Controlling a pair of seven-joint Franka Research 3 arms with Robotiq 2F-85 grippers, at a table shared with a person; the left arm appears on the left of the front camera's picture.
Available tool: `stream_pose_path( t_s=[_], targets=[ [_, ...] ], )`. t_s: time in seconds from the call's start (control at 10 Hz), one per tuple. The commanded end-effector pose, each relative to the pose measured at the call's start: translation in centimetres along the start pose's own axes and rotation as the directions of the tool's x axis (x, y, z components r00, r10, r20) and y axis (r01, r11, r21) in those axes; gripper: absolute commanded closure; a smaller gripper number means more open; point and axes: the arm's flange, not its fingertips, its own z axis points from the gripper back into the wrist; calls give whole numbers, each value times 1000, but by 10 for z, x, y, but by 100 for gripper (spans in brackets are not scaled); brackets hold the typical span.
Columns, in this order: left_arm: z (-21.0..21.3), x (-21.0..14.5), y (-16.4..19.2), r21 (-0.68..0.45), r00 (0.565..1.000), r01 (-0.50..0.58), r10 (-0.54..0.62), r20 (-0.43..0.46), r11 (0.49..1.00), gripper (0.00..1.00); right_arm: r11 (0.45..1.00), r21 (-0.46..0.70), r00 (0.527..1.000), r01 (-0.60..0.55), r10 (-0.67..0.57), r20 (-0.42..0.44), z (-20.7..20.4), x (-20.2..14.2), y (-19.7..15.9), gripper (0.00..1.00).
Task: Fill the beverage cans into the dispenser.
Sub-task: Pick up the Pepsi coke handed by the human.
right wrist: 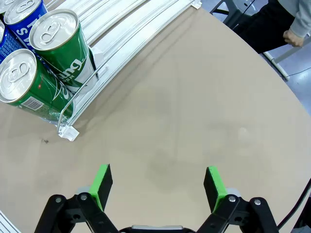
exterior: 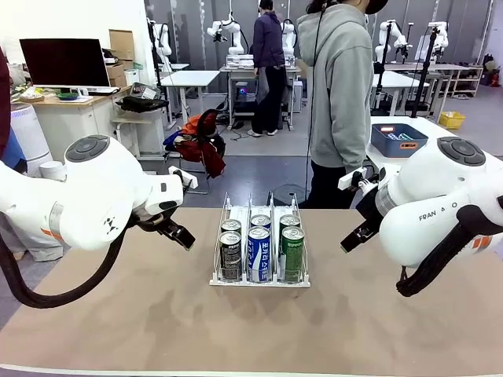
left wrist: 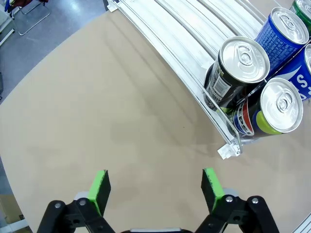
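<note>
You see person [exterior: 342, 86] at far edge of table [exterior: 157, 330], cut off at frame top. Mid-table sits dispenser [exterior: 259, 282], long axis robot-to-person, low lip twd robot. Cans upright, two per lane: black cans [exterior: 230, 255] left, blue-white cans [exterior: 258, 253] mid, green cans [exterior: 292, 253] right. Rear row half hidden in front view; wrist cams show you silver tops. Both spread wide, empty: left gripper [left wrist: 155, 182], right gripper [right wrist: 156, 180], flanking dispenser.

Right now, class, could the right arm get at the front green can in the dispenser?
Probably yes. The right fingers are open beside the dispenser, bare table between. The front green can stands in the nearest lane, its top uncovered.
</note>
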Motion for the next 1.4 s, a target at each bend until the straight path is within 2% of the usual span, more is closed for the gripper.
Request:
stream_pose_path(
  t_s=[0.0,0.4,0.5,0.6,0.7,0.9,1.1,1.3],
  targets=[
    [0,0,1,1,1000,-3,3,0,1000,0,1000,0,1000,1,-1,0,0,0,0,0],
    [0,0,0,0,1000,0,0,0,1000,0,1000,0,1000,1,-1,0,0,0,0,0],
    [11,-3,-22,19,999,-14,15,-46,1000,0,1000,0,1000,0,0,0,0,0,0,0],
    [17,4,-26,-57,1000,-4,3,-19,998,0,998,68,1000,16,-14,-24,7,8,-14,0],
    [30,7,-11,-122,1000,-7,6,-14,992,0,992,105,997,70,-68,-20,12,10,-13,0],
    [46,20,3,-180,1000,-5,5,-3,984,0,977,209,999,39,-37,-15,21,31,-29,0],
    [75,10,14,-331,999,40,-45,-9,943,0,938,333,996,91,-79,-48,50,35,-35,0],
    [99,9,29,-411,989,130,-91,112,903,0,899,434,998,55,-58,-6,71,47,-61,0]
  ],
)
